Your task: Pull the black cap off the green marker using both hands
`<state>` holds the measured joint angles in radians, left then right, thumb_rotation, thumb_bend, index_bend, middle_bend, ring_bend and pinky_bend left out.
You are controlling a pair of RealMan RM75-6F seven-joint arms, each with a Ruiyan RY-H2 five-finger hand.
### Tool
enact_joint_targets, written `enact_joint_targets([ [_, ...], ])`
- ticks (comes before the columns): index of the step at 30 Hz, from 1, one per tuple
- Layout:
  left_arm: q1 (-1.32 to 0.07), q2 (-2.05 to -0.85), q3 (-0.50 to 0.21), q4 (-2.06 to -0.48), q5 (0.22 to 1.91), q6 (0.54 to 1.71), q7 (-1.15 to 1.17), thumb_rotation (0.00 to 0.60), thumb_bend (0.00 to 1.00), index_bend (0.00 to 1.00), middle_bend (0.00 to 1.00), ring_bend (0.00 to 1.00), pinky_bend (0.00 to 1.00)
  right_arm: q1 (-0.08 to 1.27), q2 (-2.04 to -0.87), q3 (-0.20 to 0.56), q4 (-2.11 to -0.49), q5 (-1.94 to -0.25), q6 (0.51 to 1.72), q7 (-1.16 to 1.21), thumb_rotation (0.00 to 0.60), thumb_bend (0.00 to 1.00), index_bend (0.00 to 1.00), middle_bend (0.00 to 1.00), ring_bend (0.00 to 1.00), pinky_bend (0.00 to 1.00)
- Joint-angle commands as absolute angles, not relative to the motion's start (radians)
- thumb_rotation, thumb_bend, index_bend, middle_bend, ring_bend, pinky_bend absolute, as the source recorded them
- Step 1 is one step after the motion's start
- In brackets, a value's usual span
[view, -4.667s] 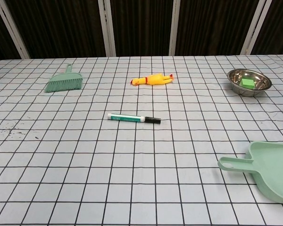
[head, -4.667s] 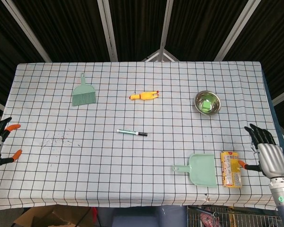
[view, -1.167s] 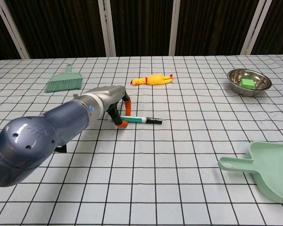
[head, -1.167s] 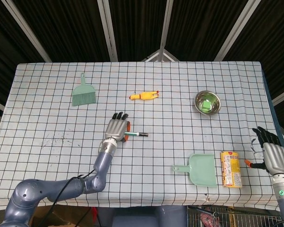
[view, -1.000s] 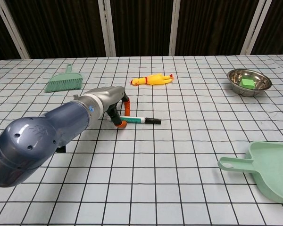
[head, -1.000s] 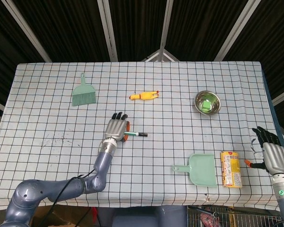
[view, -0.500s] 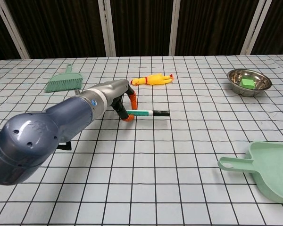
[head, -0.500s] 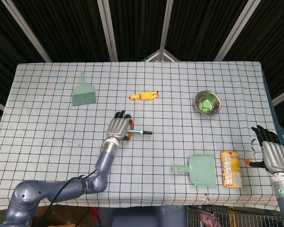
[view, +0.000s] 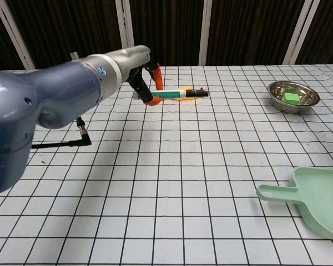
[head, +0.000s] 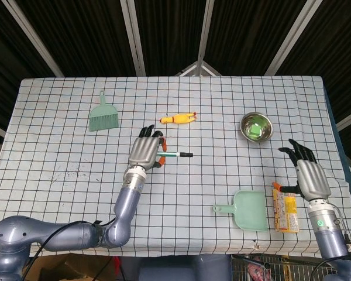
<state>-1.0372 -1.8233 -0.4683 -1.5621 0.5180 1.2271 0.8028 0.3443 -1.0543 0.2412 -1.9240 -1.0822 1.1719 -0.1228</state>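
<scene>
— While the left robot hand point(head: 145, 153) grips the green marker point(head: 174, 155) at centre frame, black cap point(head: 187, 155) pointing right, where's the other?
— Right robot hand point(head: 309, 177), lower right, fingers spread, holding nothing.

brush point(head: 103, 116) left, bowl point(head: 256, 127) right, dustpan point(head: 244, 209) front
</scene>
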Motion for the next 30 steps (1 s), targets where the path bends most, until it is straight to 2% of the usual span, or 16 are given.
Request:
enact_joint_targets([
  [1,-1.054,-1.807,-0.494,-1.603,0.479,1.254,0.829,0.600,0.62,0.65,0.21,0.00,0.00,0.448,-1.105,0.307,-2.049,-0.946,1.188,-0.295,0.600,0.16,0.26,0.00,0.00,0.00],
  [7,-1.089,-1.823,-0.506,-1.605,0.450,1.262,0.843,0.600,0.61,0.65,0.21,0.00,0.00,0.598,-1.199,0.364,-2.109,-0.753,1.245,-0.528,0.600,0.16,0.28,0.00,0.01,0.00],
  [12,-1.112,-1.839,-0.512,-1.589,0.449,1.264,0.836,0.600,0.61,0.65,0.21,0.00,0.00,0.709,-1.287,0.402,-2.113,-0.619,1.276,-0.622,0.600,0.16,0.29,0.00,0.01,0.00],
  [18,-1.130,-1.857,-0.510,-1.567,0.443,1.257,0.825,0.600,0.61,0.65,0.21,0.00,0.00,0.796,-1.371,0.406,-2.064,-0.547,1.296,-0.677,0.600,0.18,0.31,0.00,0.01,0.00],
  [30,-1.161,-1.889,-0.509,-1.535,0.444,1.253,0.811,0.600,0.61,0.65,0.21,0.00,0.00,0.860,-1.449,0.405,-1.972,-0.489,1.311,-0.675,0.600,0.22,0.34,0.00,0.03,0.00],
])
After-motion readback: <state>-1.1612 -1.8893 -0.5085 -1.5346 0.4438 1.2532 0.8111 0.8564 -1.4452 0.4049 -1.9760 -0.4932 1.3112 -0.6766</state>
